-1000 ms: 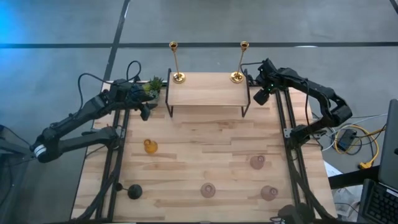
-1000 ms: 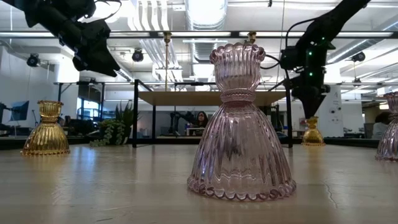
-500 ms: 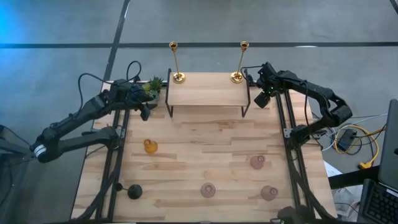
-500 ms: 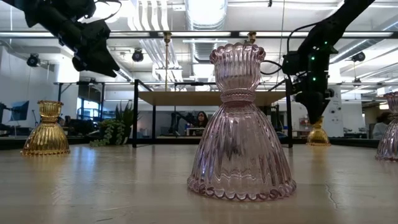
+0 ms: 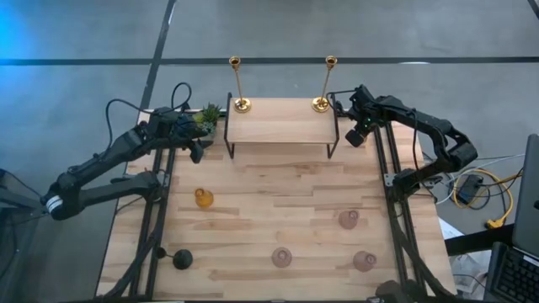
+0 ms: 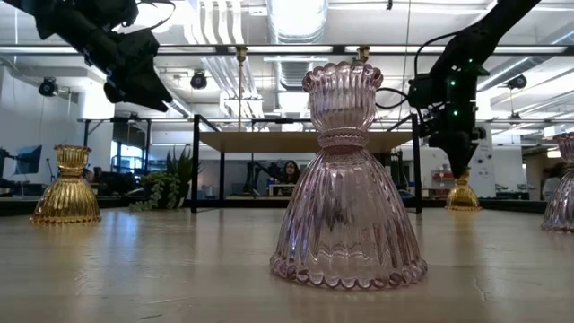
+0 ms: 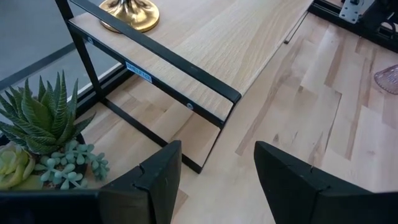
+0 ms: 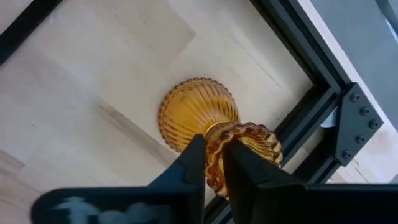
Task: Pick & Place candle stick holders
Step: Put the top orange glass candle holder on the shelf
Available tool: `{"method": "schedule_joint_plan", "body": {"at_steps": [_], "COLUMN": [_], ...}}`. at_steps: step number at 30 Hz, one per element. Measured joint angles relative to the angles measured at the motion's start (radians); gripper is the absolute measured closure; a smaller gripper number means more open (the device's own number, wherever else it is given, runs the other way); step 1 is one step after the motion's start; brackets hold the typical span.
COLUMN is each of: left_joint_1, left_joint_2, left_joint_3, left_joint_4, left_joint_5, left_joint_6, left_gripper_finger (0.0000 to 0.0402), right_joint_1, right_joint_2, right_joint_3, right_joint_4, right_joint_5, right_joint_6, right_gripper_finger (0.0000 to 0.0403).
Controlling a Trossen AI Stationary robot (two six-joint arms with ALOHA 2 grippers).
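An amber glass candle stick holder (image 8: pixel 196 112) stands on the table just right of the wooden shelf (image 5: pixel 278 120), and my right gripper (image 8: pixel 216 165) is shut on its top. In the low view the holder (image 6: pixel 463 196) shows below that gripper (image 6: pixel 460 166). My left gripper (image 7: pixel 217 180) hangs open in the air near the shelf's left end, beside the green plant (image 5: pixel 205 116). Two tall brass holders (image 5: pixel 242 103) (image 5: pixel 320 103) stand on the shelf's far corners. A second amber holder (image 5: pixel 203 198), three pink ones (image 5: pixel 349 219) (image 5: pixel 281 257) (image 5: pixel 365 261) and a black one (image 5: pixel 182 258) stand on the table. My right gripper pinches the scalloped rim (image 8: pixel 214 146) of the amber holder's cup between its two fingers, at the rim's edge. One finger (image 8: pixel 242 165) seems to stand inside the cup and the other outside. The fingers come from above, pointing steeply down. The holder's ribbed base (image 6: pixel 463 205) looks set on the table.
The shelf's black metal legs (image 5: pixel 334 139) and the table's black side rail (image 8: pixel 311 106) stand close to the held holder. A large pink holder (image 6: pixel 348 175) fills the middle of the low view. Bare wood lies under and in front of the shelf.
My right gripper has sunk a little onto the amber holder and shut on its rim. The holder has shifted slightly toward the table's right edge, staying upright.
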Motion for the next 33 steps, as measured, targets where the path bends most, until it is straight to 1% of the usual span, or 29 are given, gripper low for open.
{"method": "schedule_joint_plan", "body": {"at_steps": [7,13,17,26,33], "left_joint_1": [0.000,0.000,0.000,0.000,0.000], "left_joint_2": [0.000,0.000,0.000,0.000,0.000], "left_joint_3": [0.000,0.000,0.000,0.000,0.000], "left_joint_4": [-0.002,-0.003,-0.003,0.000,0.007], "left_joint_5": [0.000,0.000,0.000,0.000,0.000], "left_joint_6": [0.000,0.002,0.004,0.001,0.001], "left_gripper_finger": [0.0195,0.0195,0.0195,0.0195,0.0195], "right_joint_1": [0.000,0.002,0.011,0.016,0.056], "right_joint_2": [0.002,0.002,-0.003,-0.082,-0.148], "right_joint_3": [0.011,0.062,0.100,0.171,0.224], "right_joint_4": [-0.003,-0.094,-0.156,-0.249,-0.359], "right_joint_5": [-0.008,-0.027,-0.011,-0.016,-0.028], "right_joint_6": [0.035,0.040,0.047,0.047,0.066], "right_gripper_finger": [0.0378,0.0379,0.0379,0.0380,0.0380]}}
